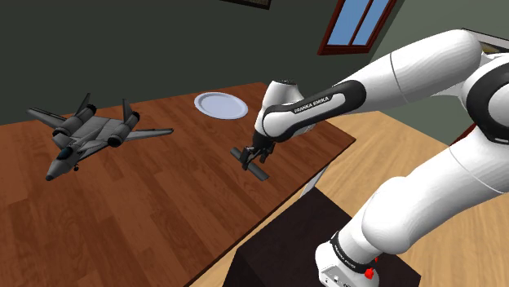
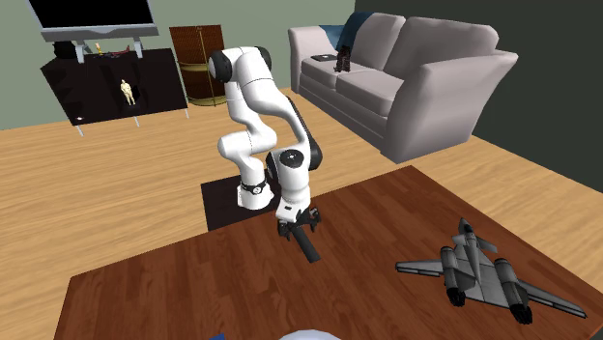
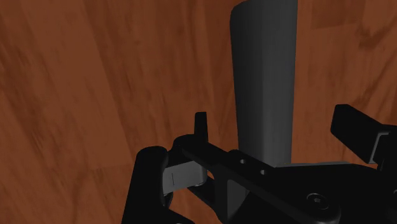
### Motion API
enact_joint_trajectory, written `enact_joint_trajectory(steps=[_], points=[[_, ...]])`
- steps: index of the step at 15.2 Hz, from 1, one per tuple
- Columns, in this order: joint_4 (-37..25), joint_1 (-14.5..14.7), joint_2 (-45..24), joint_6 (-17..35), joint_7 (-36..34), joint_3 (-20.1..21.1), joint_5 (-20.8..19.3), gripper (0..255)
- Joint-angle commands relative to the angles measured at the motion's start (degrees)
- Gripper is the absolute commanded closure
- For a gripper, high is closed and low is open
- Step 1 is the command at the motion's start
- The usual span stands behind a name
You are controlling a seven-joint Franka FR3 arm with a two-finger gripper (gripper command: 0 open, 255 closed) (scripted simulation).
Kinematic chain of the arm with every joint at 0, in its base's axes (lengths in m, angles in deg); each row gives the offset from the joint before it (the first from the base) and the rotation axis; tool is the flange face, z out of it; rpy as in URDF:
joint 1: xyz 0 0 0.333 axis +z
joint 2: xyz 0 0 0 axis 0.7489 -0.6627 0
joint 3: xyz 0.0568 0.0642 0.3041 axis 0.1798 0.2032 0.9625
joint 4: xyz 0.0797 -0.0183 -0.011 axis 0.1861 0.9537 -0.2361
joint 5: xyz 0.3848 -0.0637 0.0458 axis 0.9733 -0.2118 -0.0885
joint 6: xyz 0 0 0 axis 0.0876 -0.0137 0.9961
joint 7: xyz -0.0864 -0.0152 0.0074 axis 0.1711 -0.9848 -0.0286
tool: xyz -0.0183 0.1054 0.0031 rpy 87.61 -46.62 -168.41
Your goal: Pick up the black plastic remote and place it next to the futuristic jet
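The black remote [image 1: 258, 170] is a slim dark slab on the brown wooden table [image 1: 163, 212], near the edge closest to the stand. My gripper [image 1: 250, 156] is low over it, open, with a finger on each side. In the wrist view the remote [image 3: 264, 83] runs away from between the fingertips [image 3: 200, 124], with wood visible on both sides of it, so the fingers do not touch it. The grey jet [image 1: 88, 135] stands far off toward the shoulder view's left. In the second exterior view the gripper [image 2: 298, 226] stands over the remote [image 2: 308, 247], and the jet [image 2: 478, 270] is at the right.
A white plate [image 1: 220, 104] lies at the table's far edge. The dark stand [image 1: 302, 245] sits beside the table. A grey sofa [image 2: 406, 77] and a dark TV cabinet [image 2: 106, 82] stand across the wooden floor. Bare tabletop lies between remote and jet.
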Motion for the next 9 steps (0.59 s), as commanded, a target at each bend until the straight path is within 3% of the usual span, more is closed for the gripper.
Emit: enact_joint_trajectory(steps=[1, 2, 9], points=[[0.00, 0.00, 0.00, 0.00, 0.00, 0.00, 0.00, 0], [0.00, 0.00, 0.00, 0.00, 0.00, 0.00, 0.00, 255], [0.22, 0.06, 0.16, 0.07, -0.07, 0.06, 0.05, 255]])
